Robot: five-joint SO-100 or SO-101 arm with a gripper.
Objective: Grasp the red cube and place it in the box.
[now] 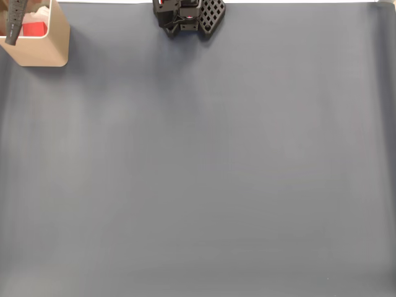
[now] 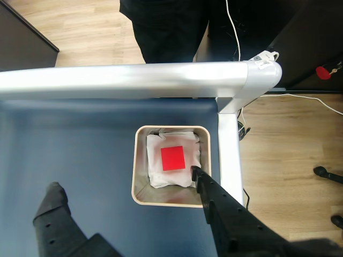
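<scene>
Here the red cube (image 2: 172, 158) lies inside the box (image 2: 140, 160), gripper (image 2: 123, 184) spread wide above

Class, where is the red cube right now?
In the wrist view the red cube lies inside the box on white paper, between the open gripper's fingertips.
</scene>
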